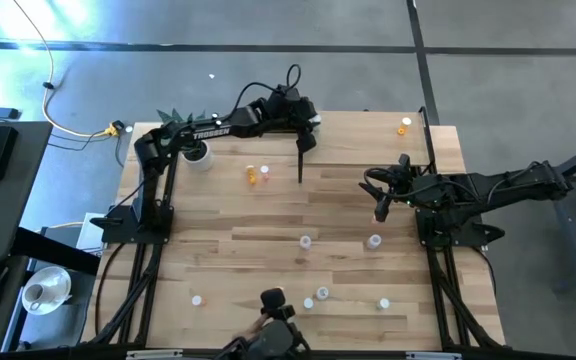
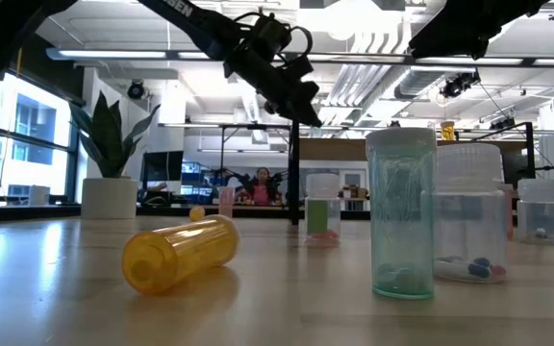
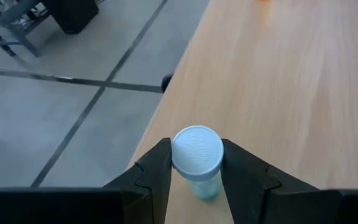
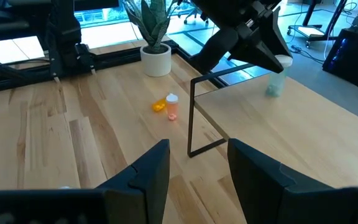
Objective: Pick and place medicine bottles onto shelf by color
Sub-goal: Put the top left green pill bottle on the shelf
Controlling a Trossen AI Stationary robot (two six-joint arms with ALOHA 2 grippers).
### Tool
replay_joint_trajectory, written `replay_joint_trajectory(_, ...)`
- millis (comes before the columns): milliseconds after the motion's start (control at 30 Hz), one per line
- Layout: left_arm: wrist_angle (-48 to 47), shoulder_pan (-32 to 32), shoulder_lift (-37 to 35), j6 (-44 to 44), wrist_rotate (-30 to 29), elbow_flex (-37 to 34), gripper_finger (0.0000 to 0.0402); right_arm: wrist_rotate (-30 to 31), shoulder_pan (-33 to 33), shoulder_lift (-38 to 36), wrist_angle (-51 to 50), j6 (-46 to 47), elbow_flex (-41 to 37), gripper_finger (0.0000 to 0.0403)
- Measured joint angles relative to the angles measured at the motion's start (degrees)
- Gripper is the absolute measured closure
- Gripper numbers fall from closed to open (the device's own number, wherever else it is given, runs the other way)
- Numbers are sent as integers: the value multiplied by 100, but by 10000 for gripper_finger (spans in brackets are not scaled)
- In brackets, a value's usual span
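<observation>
My left gripper (image 1: 311, 120) is over the far left corner of the shelf (image 1: 368, 138), a pale board on black posts, and is shut on a teal bottle with a pale cap (image 3: 197, 149). The right wrist view also shows this bottle (image 4: 275, 79). An orange bottle (image 1: 405, 126) stands on the shelf's far right. My right gripper (image 1: 380, 208) is open and empty, high over the table in front of the shelf. An orange bottle (image 1: 253, 176) and a red one (image 1: 264, 172) are on the table left of the shelf. Several more bottles (image 1: 306, 241) stand nearer the front. My left gripper pinches the teal bottle at its cap (image 3: 211, 151), one finger on each side. The fingers slant down from the table's left. The bottle hangs roughly upright below them, its base (image 4: 272, 93) close to the shelf board; whether it rests there, I cannot tell.
A white plant pot (image 1: 197, 155) stands at the far left beside the left arm. The shelf's front left post (image 4: 191, 118) rises near the two loose bottles. In the low view an orange bottle (image 2: 181, 252) lies on its side near the front edge, beside upright bottles (image 2: 401, 213).
</observation>
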Motion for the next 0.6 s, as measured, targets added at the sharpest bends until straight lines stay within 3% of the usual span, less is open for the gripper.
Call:
replay_joint_trajectory(400, -24, -2, 0, 4, -19, 0, 287, 0, 0, 0, 0, 0, 0, 249)
replay_joint_trajectory(600, 10, -2, 13, 4, -9, -3, 263, 0, 0, 0, 0, 0, 0, 249)
